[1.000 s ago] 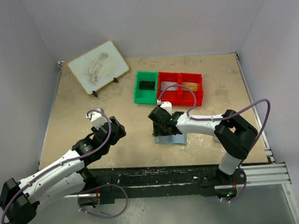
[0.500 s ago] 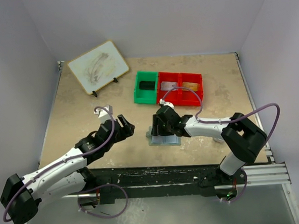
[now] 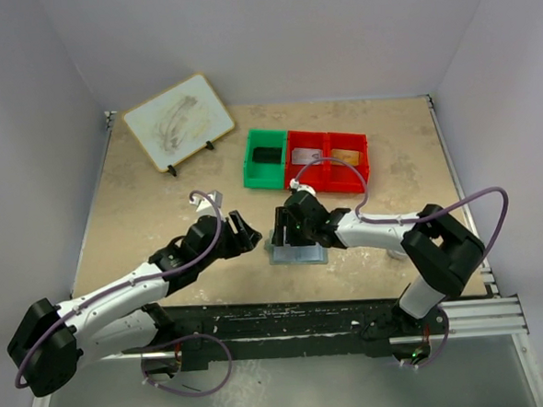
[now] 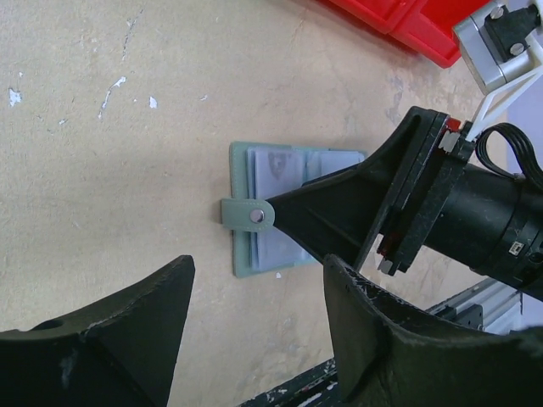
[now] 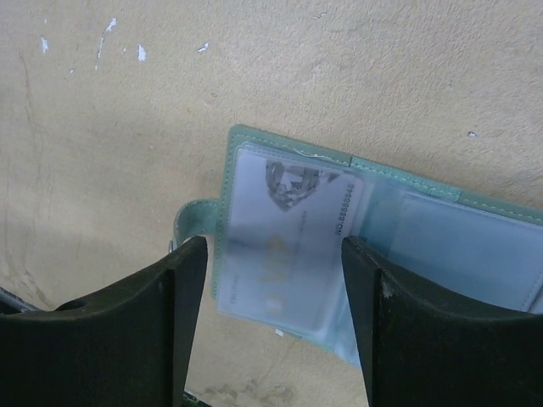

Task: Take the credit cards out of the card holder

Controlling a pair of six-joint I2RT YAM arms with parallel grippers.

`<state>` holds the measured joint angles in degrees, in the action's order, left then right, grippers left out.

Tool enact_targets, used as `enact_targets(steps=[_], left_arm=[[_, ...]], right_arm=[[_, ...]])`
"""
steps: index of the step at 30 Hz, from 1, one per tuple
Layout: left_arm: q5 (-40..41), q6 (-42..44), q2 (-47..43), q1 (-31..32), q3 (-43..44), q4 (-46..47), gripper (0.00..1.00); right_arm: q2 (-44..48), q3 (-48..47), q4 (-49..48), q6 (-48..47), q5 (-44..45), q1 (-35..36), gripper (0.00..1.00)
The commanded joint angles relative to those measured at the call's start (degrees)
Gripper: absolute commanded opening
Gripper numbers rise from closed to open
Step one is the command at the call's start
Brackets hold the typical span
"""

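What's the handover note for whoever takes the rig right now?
Left end effector: open, empty, pointed at the card holder, short of it.
Right end effector: open, fingers straddling the holder's left panel, nothing gripped.
Card holder: lying open flat on the table, near the front edge.
Done: holder is open.
Left: a card sits in the left sleeve, not yet pulled; right panel's contents unclear.

Card holder [image 4: 267, 174] lies open on table [image 4: 127, 170]; right tool [image 4: 297, 212] over it; left tool [image 4: 254, 280] jaws apart.
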<state>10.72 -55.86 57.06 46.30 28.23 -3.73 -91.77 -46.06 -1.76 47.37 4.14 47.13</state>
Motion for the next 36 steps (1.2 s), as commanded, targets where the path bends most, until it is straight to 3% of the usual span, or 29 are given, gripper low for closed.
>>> enact_targets(steps=[1,15,26,32,36], left_arm=[[-1.0,1.1,0.7,0.4,0.0,3.8,0.60],[0.5,1.5,2.1,0.5,0.8,2.7,0.59],[-1.3,1.9,1.6,0.5,-0.4,4.1,0.59],[-1.3,1.7,1.9,0.5,-0.9,4.7,0.58],[-1.1,1.8,2.2,0.5,-0.5,4.8,0.58]], right_arm=[[-3.1,-2.1,4.4,-0.7,5.1,0.2,0.69],[-8.7,-8.4,13.9,0.6,14.1,3.2,0.63],[-5.6,-3.6,4.4,0.6,3.5,2.5,0.53],[-5.5,-5.4,6.9,0.1,4.9,2.1,0.70],[-7.6,-7.8,10.4,-0.4,10.4,2.3,0.71]])
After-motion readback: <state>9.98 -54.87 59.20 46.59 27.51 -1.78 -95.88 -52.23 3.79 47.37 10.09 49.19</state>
